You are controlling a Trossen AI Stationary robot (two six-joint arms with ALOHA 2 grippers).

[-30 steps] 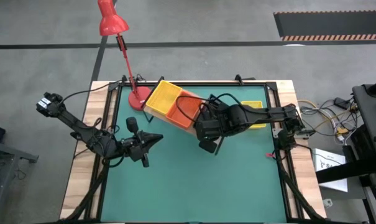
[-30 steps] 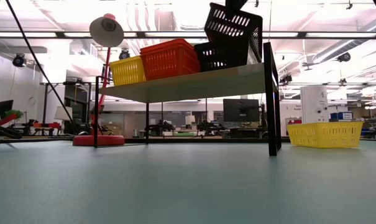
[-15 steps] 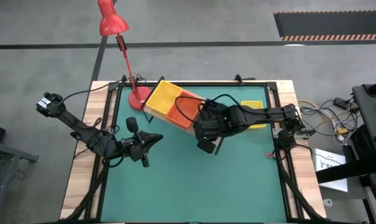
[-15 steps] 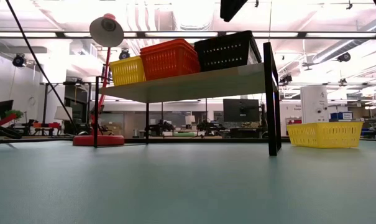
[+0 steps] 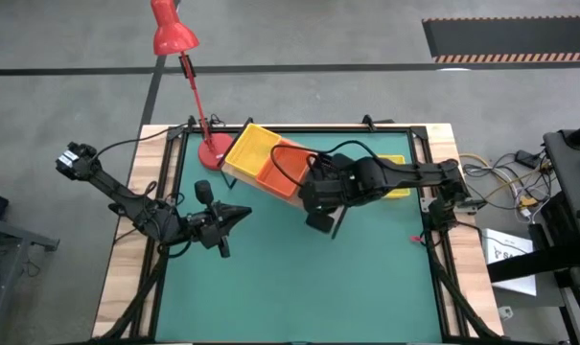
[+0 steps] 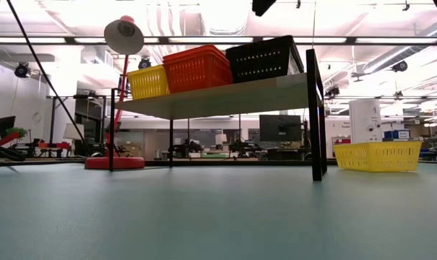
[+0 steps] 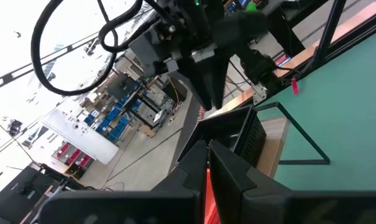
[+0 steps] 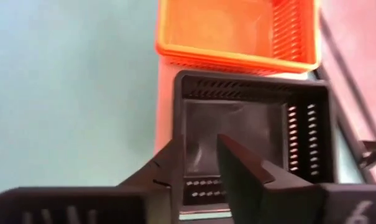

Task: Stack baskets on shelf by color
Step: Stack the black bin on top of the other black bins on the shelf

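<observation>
The shelf [image 6: 218, 97] stands on thin black legs at the far side of the green mat. Three baskets rest flat on it in a row: yellow [image 6: 147, 81], red-orange [image 6: 196, 68] and black [image 6: 265, 59]. My right gripper [image 8: 200, 140] hangs open straight above the black basket [image 8: 256, 124], clear of it; only its tip [image 6: 264, 6] shows in the low view. A further yellow basket [image 5: 390, 177] sits on the mat to the shelf's right. My left gripper [image 5: 242, 213] waits shut, high over the mat's left part, pointing at the shelf.
A red desk lamp has its base [image 5: 213, 151] by the shelf's left end and its head [image 6: 124, 35] above the yellow basket. The shelf's black leg [image 6: 317, 115] stands near the loose yellow basket [image 6: 377, 155]. The near half of the mat [image 5: 299, 278] is bare.
A second ago my right gripper held the black basket tilted above the shelf's right end. The basket has come down and now sits flat on the shelf beside the red-orange one. The gripper has let go and risen above it.
</observation>
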